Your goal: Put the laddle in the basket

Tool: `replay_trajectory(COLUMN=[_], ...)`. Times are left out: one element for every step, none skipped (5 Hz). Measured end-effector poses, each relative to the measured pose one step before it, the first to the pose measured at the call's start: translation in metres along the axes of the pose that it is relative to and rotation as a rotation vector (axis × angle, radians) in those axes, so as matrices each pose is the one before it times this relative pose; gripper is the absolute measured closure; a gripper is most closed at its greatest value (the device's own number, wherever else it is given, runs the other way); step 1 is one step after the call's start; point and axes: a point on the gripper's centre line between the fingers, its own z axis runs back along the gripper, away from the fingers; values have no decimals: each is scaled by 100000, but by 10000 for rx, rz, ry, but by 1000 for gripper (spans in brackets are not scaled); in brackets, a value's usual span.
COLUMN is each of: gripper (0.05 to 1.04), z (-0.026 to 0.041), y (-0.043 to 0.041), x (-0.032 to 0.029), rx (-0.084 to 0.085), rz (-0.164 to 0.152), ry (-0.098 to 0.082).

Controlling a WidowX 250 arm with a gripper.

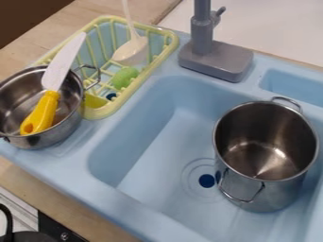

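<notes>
Ladle (131, 50), pale, seen bowl-down within the outline of the yellow-green basket (171, 39), towards its far right corner; the shaft (128, 16) climbs over the far rim and runs out at the top edge. Long axis nearly upright from where I stand, tipped a touch left at the top. Hand: cannot tell whether open, closed or gripping, so I can't fix its bearing from the ladle either. If it has the shaft, I'd reckon the bowl lies below it, along that same line, and the next step is a short lowering, then letting go. Placement looks all but done, though I cannot tell whether the bowl bears on the wires. Edges matter here: the right rim is near the bowl, the green toy vegetable (124, 77) just nearer me, the grey faucet (217, 59) off to the right. Left side is crowded — small pot (47, 138) with the yellow-handled knife (56, 75) across it, its wire loop (99, 74) reaching over the basket. Best way out, I judge, is up along the shaft; a sideways pull might drag the ladle or knock the faucet.
</notes>
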Motion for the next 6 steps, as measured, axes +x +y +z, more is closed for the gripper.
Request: replay_trajectory(gripper=[841,841,841,841,841,840], z=[-384,-983,-629,-927,-511,-1288], y=[208,223,91,12,17,108], x=[647,-652,-633,-1256,-555,-833], rx=[333,409,109,31,-88,52], rz=[-21,87,42,171,474,-59], ry=[-551,-122,202,372,267,214])
